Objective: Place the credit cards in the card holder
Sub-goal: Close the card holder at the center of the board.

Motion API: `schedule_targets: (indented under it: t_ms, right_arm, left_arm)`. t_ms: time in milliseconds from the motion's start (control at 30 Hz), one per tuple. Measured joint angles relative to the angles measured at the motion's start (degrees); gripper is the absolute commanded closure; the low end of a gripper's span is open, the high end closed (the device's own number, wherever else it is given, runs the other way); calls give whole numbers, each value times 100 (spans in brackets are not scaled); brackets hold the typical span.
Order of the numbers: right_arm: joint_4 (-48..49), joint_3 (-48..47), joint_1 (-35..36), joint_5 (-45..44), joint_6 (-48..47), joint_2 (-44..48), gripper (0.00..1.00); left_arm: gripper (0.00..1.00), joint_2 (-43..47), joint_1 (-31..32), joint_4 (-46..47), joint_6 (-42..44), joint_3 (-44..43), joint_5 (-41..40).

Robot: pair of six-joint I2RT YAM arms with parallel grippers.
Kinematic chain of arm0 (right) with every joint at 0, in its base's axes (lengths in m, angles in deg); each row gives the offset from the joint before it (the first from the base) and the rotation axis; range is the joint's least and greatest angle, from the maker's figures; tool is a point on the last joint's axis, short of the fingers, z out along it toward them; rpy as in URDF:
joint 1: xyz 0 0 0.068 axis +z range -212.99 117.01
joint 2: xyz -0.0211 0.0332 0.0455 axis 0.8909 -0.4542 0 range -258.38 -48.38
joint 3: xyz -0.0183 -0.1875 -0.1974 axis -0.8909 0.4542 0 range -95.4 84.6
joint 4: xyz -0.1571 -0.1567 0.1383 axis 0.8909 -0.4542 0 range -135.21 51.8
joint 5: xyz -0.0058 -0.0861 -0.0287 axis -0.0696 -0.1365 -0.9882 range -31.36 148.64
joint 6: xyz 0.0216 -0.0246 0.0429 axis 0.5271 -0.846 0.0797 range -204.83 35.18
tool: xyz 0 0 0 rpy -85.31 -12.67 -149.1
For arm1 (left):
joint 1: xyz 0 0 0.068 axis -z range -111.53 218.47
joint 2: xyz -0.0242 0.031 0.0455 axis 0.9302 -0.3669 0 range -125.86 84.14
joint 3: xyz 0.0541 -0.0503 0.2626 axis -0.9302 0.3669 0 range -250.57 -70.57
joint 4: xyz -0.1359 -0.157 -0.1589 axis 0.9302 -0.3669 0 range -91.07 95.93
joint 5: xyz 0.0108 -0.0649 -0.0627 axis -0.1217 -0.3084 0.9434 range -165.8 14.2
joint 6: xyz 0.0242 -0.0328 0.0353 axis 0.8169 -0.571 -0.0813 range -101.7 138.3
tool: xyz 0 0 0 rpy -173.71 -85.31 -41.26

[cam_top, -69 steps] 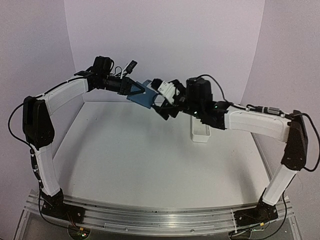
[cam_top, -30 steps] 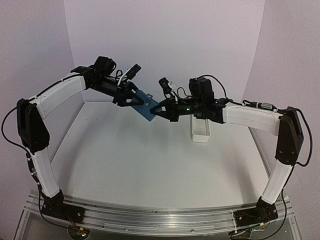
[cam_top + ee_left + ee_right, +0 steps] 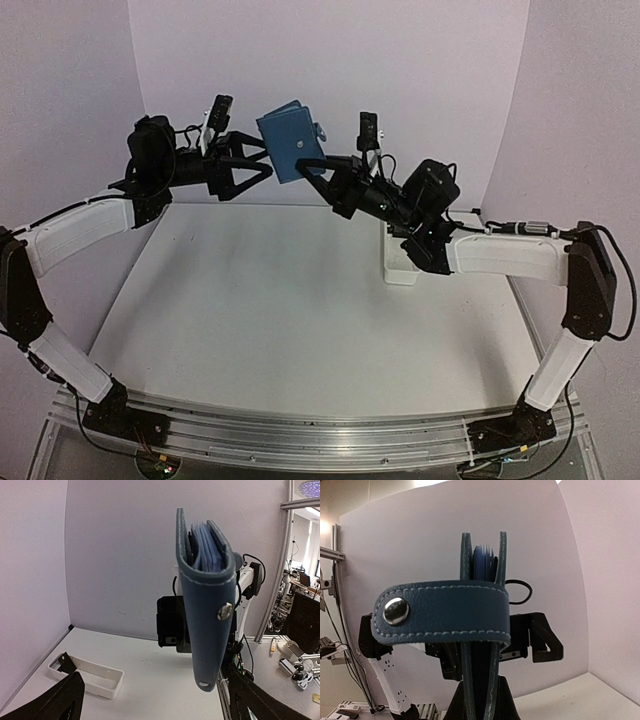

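The blue card holder hangs high above the back of the table, and my right gripper is shut on its lower edge. In the right wrist view the card holder stands on edge between the fingers. Its strap with a metal snap sticks out to the left. Edges of plastic sleeves show in the holder's open top. My left gripper stands open just left of the holder, apart from it. Its two fingers spread wide at the bottom of the left wrist view.
A long white tray sits on the table at the back right, under the right arm; the left wrist view shows the same tray. Purple walls close in the back and both sides.
My left gripper opened, let go of the card holder and drew back to the left. The right arm lifted the holder higher and turned it, keeping its grip.
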Motion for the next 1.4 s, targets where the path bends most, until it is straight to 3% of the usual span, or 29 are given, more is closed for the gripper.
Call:
schedule_targets:
  t_ms: [67,167,267,333,367,400,500,600,667,700,867,900,933,967,1167,1267,1400]
  right_arm:
    - [398,-114,98,74,68,-120,100]
    - [656,-177,98,101,122,-254,100]
    - [754,-177,90,94,146,-374,100]
    - [798,-177,90,90,153,-424,100]
    - [800,-177,90,87,162,-439,100]
    - [804,-177,94,87,164,-461,100]
    - [872,-175,94,107,181,-511,100]
    - [911,-146,105,103,197,-520,99]
    - [920,-120,105,101,203,-520,76]
    - [909,-107,105,74,164,-520,69]
    - [205,13,105,-264,-398,-376,53]
    - [111,13,105,-280,-474,-356,41]
    - [-372,-50,105,-286,-758,-269,18]
    - [-909,-199,105,-264,-1123,-199,6]
    - [-2885,-535,92,-326,-2450,232,2]
    - [-3246,-396,-17,-302,-2420,485,2]
    - [-3392,-192,-168,-284,-2144,570,2]
  left_arm:
    - [4,-52,160,560,-389,-2,-92]
    - [24,-125,291,1132,-800,-48,-127]
    - [28,-177,319,1591,-1123,-208,-157]
    - [36,-197,334,1766,-1215,-306,-146]
    - [44,-197,350,1816,-1257,-343,-146]
    - [61,-197,365,1867,-1290,-363,-136]
    - [98,-234,426,2004,-1416,-448,-151]
    - [100,-284,404,2033,-1458,-481,-140]
    - [100,-286,417,1928,-1429,-492,-166]
    - [100,-286,417,1845,-1399,-501,-173]
    - [100,-291,385,1023,-1231,-605,-92]
    - [100,-291,378,981,-1233,-612,-94]
    - [100,-302,332,780,-1217,-656,-46]
    - [100,-321,271,551,-1209,-737,0]
    - [100,-544,85,-656,-1040,-1285,90]
    - [100,-684,55,-1733,-695,-1447,59]
    - [100,-831,55,-2474,-170,-1375,76]
